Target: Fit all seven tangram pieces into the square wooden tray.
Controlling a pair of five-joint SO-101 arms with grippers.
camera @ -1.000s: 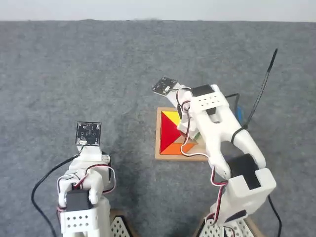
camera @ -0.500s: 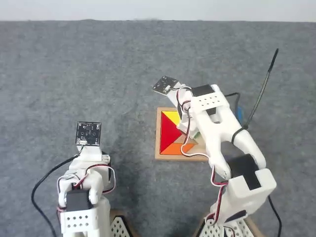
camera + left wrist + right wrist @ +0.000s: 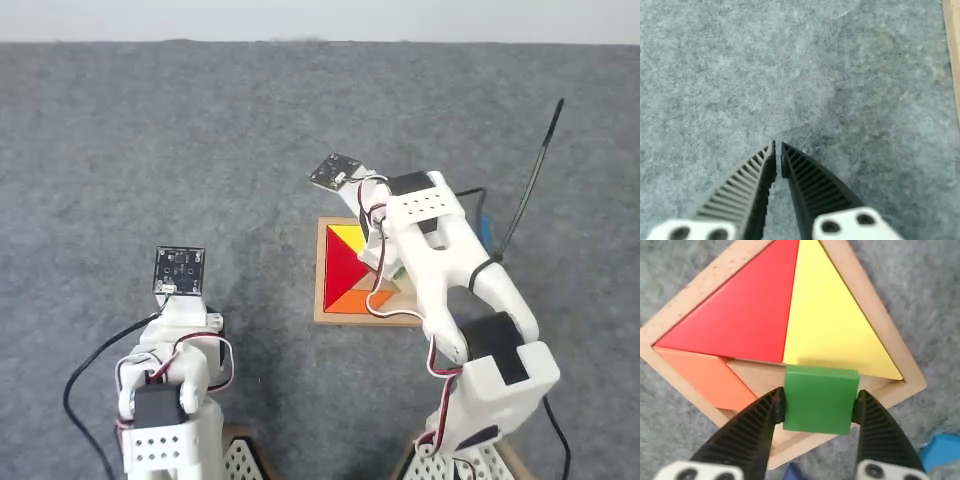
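Black ribbed fingers (image 3: 752,432) of the right pincer (image 3: 818,396) are clamped on opposite sides of one green square (image 3: 821,407). The square is flat-topped, sharp-cornered and evenly coloured. It is held over the bare wooden strip of the tray, with one edge just beside a short side of the yellow triangle. Whether it is seated on the tray floor cannot be told.

One tray (image 3: 695,292) is seen: square, of pale wood, with a raised rim. It lies on the grey bench (image 3: 150,130) under the outstretched right arm. Three pieces are counted inside it. One red triangle (image 3: 740,305) and one yellow triangle (image 3: 832,325), both large, are laid side against side and fill the greater part of the tray. One orange piece (image 3: 702,380) is set against the rim, touching a short side of the red triangle. Between the orange piece and the green square a patch of bare tray floor is left uncovered.

Outside the tray, one blue piece (image 3: 941,450) is seen on the bench, near a tray corner. A small dark blue tip is also cut off at the picture's edge.

The left pincer (image 3: 778,146) is drawn closed on nothing, with its toothed fingers almost meeting. It is held above bare bench, well apart from the pieces.
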